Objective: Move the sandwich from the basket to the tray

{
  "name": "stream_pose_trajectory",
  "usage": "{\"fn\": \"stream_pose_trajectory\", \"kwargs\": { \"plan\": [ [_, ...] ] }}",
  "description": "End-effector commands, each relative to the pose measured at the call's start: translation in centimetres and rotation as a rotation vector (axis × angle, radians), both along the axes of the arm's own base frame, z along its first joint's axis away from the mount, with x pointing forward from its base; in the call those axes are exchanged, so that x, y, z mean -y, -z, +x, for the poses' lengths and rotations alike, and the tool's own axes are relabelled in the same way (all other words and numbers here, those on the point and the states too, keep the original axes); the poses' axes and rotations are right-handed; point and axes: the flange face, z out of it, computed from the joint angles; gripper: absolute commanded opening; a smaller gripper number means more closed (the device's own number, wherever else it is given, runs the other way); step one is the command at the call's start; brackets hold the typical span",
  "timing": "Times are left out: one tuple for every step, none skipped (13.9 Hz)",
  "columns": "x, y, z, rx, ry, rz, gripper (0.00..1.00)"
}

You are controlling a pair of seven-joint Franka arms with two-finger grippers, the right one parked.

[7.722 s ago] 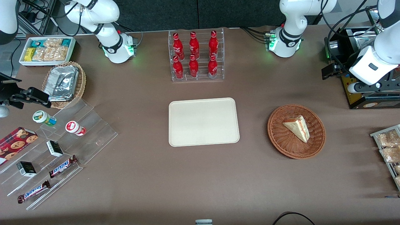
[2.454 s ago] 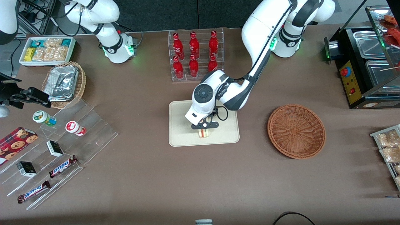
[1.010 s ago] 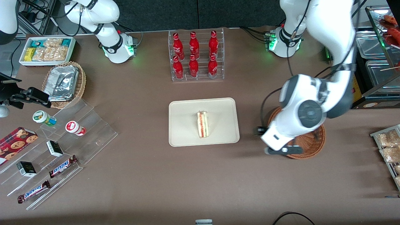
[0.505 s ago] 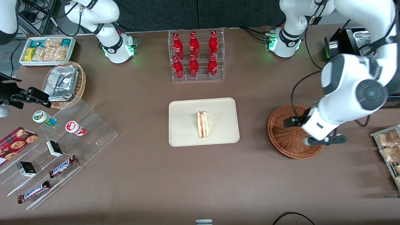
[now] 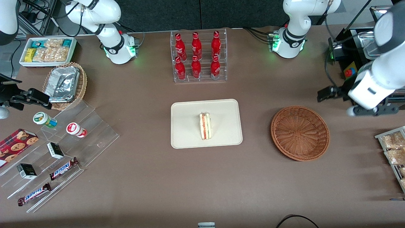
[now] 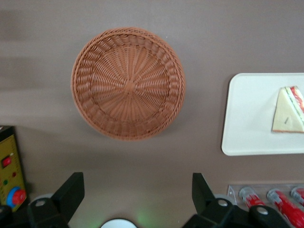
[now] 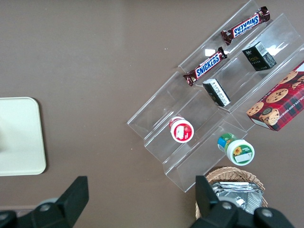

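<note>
Front view: sandwich [image 5: 205, 126] on tray [image 5: 186, 139]; end effector [image 6: 134, 195] (fingers spread) above table near basket [image 5: 300, 133].

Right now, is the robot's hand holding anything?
No. The hand is open and empty, up above the table near the basket. The sandwich lies on the tray.

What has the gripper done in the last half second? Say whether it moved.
Yes. The open gripper has left the space above the basket, going toward the working arm's end of the table and farther from the front camera.
</note>
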Motion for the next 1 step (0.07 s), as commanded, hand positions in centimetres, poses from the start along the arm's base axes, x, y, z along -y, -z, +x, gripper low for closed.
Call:
{"fn": "stream_pose_trajectory", "kwargs": {
  "plan": [
    [-0.40,-1.55,-1.09,0.003,0.010,0.015,1.00]
  ]
}}
